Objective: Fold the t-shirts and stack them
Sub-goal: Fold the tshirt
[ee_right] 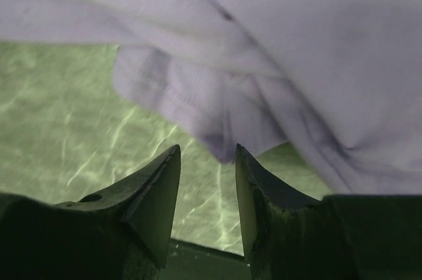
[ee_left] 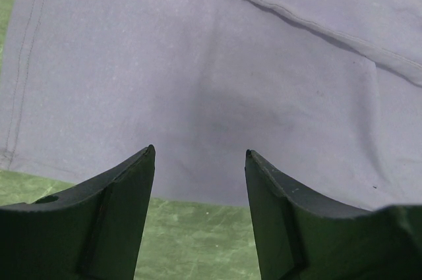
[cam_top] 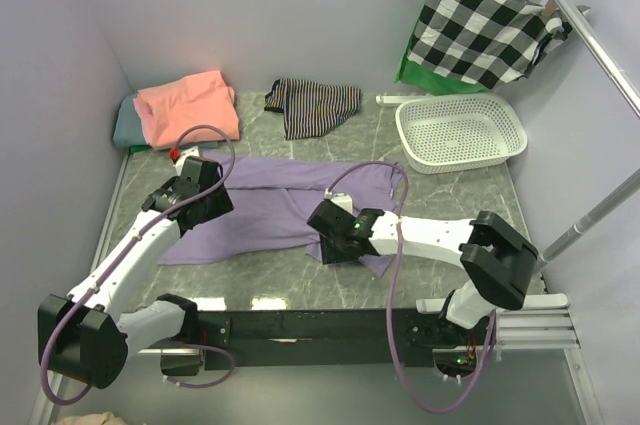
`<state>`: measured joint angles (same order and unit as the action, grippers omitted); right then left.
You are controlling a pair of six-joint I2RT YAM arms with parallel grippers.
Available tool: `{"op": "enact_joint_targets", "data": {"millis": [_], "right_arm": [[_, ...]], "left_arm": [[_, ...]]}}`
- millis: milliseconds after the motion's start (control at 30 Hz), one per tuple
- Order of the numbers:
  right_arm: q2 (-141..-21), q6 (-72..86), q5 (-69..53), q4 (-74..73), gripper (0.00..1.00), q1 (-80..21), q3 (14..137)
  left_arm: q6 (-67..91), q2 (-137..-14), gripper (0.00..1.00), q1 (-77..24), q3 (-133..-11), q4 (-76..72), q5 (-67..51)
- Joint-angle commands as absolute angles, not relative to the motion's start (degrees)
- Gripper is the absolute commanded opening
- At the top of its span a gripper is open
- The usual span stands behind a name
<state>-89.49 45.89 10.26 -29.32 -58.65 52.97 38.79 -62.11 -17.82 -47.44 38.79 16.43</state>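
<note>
A lavender-purple t-shirt (cam_top: 262, 207) lies spread across the middle of the table. My left gripper (cam_top: 205, 200) hovers over its left part. In the left wrist view it (ee_left: 200, 155) is open, with the shirt's flat hem (ee_left: 211, 82) just past the fingertips and bare table between them. My right gripper (cam_top: 330, 230) is at the shirt's near right side. It (ee_right: 208, 151) is open, and a bunched fold of the shirt (ee_right: 217, 109) lies at its tips with nothing between the fingers. A salmon-pink t-shirt (cam_top: 190, 105) lies folded on a grey-teal one (cam_top: 125, 123) at the back left.
A black-and-white striped cloth (cam_top: 312, 105) lies at the back centre. A white perforated basket (cam_top: 460, 133) stands at the back right. Above it a checked cloth (cam_top: 490, 30) hangs from a wooden hanger on a metal rail (cam_top: 590, 30). Walls close in the left and back.
</note>
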Motion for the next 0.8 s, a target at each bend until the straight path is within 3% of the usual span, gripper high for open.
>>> {"op": "enact_joint_targets", "data": {"millis": [0, 300, 367, 400, 433, 500, 767], "right_arm": [[-91.7, 47.7, 17.7, -32.4, 0.46, -59.0, 56.6], [-96.3, 47.8, 17.7, -32.0, 0.46, -59.1, 57.2], [-96.5, 48.3, 17.8, -32.4, 0.39, -59.0, 56.7], [-96.4, 48.4, 17.8, -32.6, 0.31, -59.0, 56.1], [-95.7, 48.7, 17.9, -32.8, 0.17, -59.1, 55.6], [-94.6, 49.0, 17.8, -33.0, 0.03, -59.1, 53.5], [-78.7, 49.2, 17.7, -43.7, 0.0, -59.6, 46.2]], "left_arm": [[39.5, -62.3, 0.63, -18.0, -47.0, 37.4, 17.1], [38.8, -64.4, 0.62, -18.1, -47.1, 37.3, 16.3], [38.8, -64.9, 0.62, -18.1, -47.2, 37.5, 16.4], [38.9, -65.0, 0.62, -18.1, -47.3, 37.6, 16.6], [38.8, -65.1, 0.62, -18.1, -47.3, 37.7, 16.6], [38.8, -65.3, 0.62, -18.2, -47.4, 37.8, 16.5], [38.4, -66.6, 0.63, -18.3, -47.4, 37.5, 15.9]]}}
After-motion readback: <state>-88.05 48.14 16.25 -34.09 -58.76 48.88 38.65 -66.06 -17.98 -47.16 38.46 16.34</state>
